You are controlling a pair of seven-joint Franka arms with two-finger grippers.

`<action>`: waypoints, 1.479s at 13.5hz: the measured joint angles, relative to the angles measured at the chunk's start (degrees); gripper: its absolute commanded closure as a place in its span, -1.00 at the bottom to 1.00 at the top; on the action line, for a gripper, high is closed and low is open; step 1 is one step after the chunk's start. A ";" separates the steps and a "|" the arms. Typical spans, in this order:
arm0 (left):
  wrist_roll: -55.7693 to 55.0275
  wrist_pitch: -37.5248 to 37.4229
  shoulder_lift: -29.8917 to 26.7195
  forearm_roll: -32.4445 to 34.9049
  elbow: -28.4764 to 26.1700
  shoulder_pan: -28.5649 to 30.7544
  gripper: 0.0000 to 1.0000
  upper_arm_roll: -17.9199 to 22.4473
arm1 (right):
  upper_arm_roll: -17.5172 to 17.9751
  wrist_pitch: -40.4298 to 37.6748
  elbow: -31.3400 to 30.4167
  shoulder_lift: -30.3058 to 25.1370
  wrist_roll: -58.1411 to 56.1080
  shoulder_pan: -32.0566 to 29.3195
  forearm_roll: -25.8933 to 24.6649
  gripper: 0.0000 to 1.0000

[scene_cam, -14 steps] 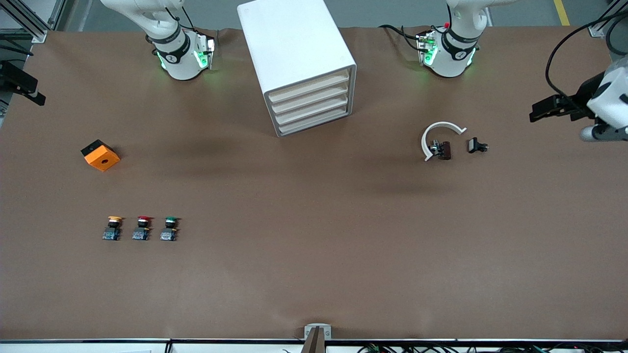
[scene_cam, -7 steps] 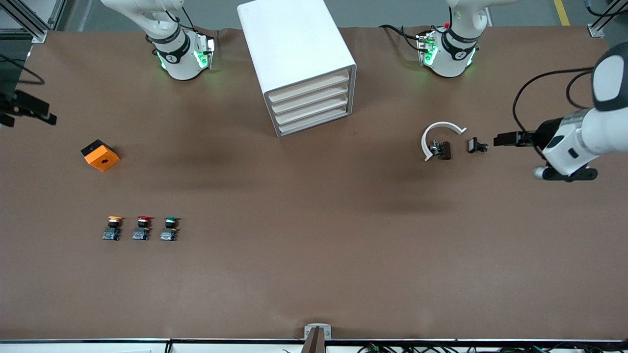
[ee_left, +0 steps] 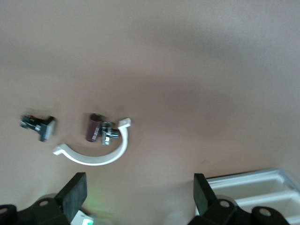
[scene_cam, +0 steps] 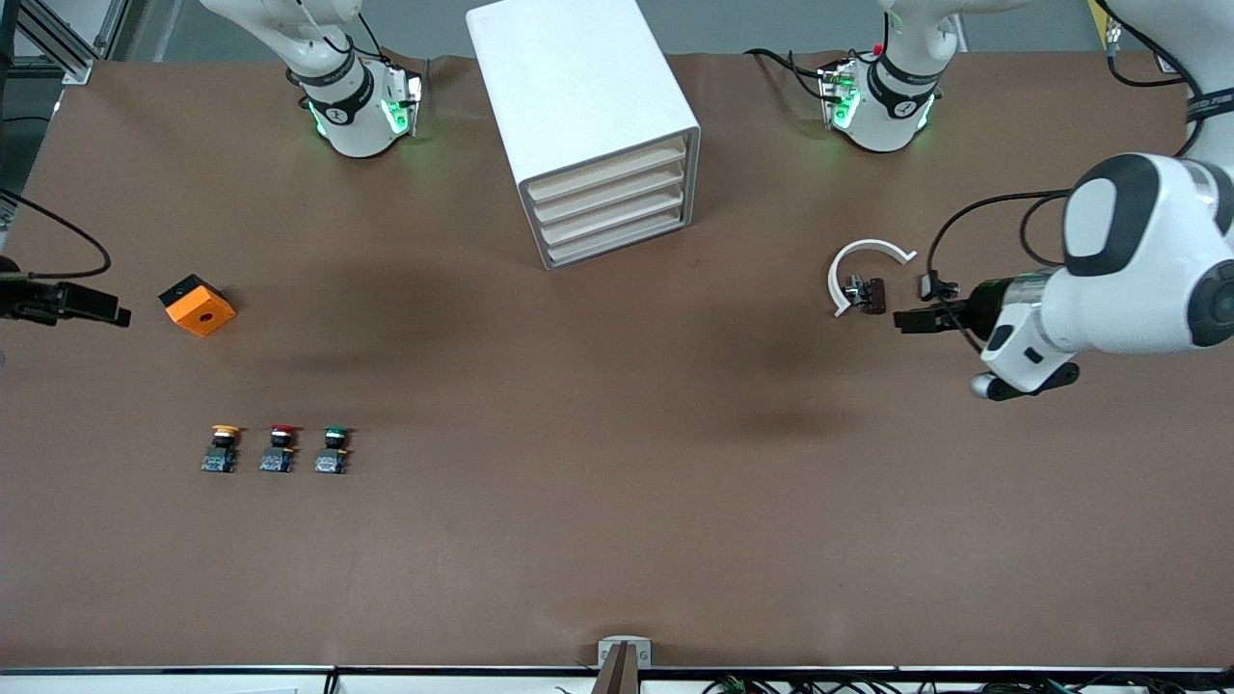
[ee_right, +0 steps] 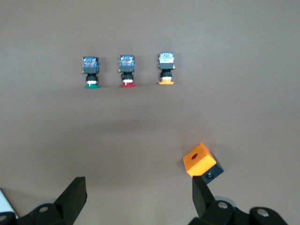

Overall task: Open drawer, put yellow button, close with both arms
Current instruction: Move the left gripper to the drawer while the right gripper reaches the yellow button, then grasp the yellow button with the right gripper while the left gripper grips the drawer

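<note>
Yellow button (scene_cam: 224,449) lies near the desk (scene_cam: 617,501) edge at the right arm's end, end unit of a row w/ red button (scene_cam: 280,449) and green button (scene_cam: 334,449); we see nothing touching it. Drawer cabinet (scene_cam: 588,125) at the robots' edge, mid-desk, all four drawers closed. Right gripper (scene_cam: 92,306) is over the desk edge beside the orange block (scene_cam: 198,305), jaws wide, empty. Left gripper (scene_cam: 916,319) is over desk just beside the white C-clip (scene_cam: 861,265), jaws wide, empty.
</note>
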 measured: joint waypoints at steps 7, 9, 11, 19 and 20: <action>-34.60 0.71 7.24 -6.92 3.86 -10.74 -1.00 -0.77 | -0.11 16.56 -0.61 10.26 0.56 -2.45 0.26 -1.00; -45.65 -1.66 10.16 -11.17 5.67 -12.69 -1.00 -0.90 | -0.06 21.54 -0.65 13.62 1.50 -2.45 0.31 -1.00; -53.39 -5.49 13.15 -15.43 7.00 -14.11 -1.00 -0.96 | -0.06 25.37 -0.66 16.63 2.07 -2.45 0.31 -1.00; -84.54 -20.24 23.91 -30.46 11.39 -18.07 -1.00 -2.11 | 0.46 38.16 -0.65 26.74 2.38 -2.40 0.37 -1.00; -87.08 -21.53 24.47 -32.15 11.62 -18.74 -1.00 -2.12 | 0.54 39.39 -0.69 27.60 2.41 -2.40 0.39 -1.00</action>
